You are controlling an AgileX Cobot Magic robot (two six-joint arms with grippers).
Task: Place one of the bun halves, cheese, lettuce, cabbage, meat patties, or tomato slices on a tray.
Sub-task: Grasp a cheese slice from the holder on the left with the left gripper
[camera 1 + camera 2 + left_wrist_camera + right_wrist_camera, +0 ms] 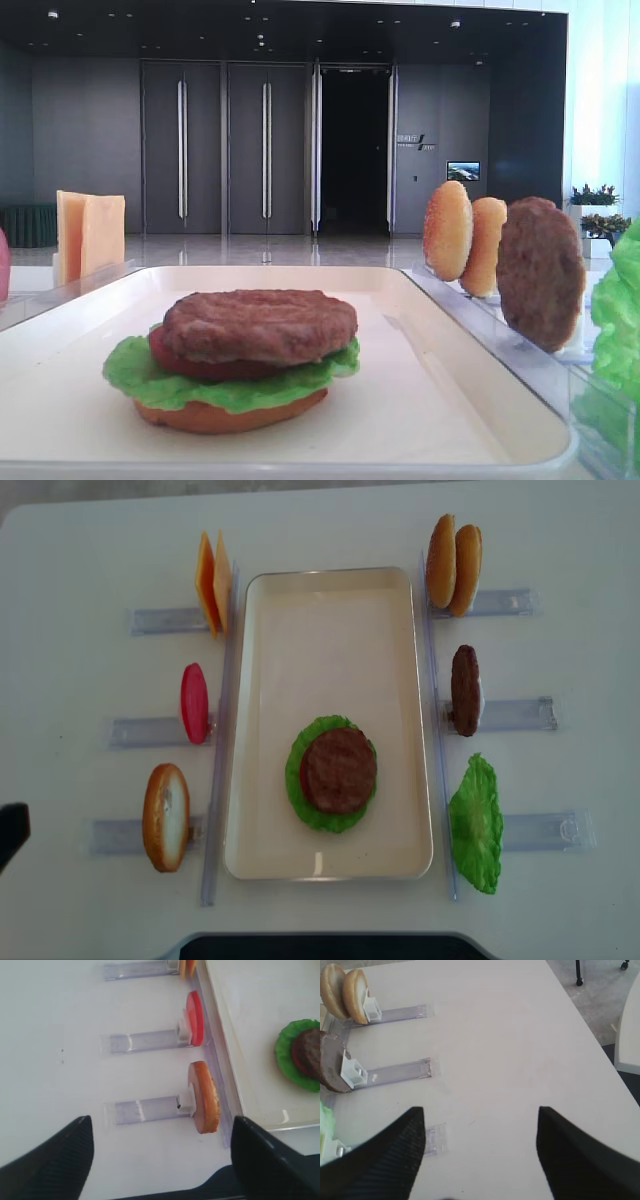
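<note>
A: Centrally on the cream tray [262, 710] a stack is seen: bun half [225, 414], ruffled green lettuce [300, 798], tomato slice [200, 364], rough brown patty [340, 770] on top.

B: Grippers?

A: Left gripper [160, 1147] is spread wide, nothing held; right gripper [481, 1132] is part open, also empty, over bare desk [505, 1050].

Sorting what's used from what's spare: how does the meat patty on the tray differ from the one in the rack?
The patty on the tray lies flat; the rack patty stands on edge. The tray patty tops a stack over tomato and lettuce; the rack patty stands alone against its clear holder. Both are round, dark brown and grainy.
</note>
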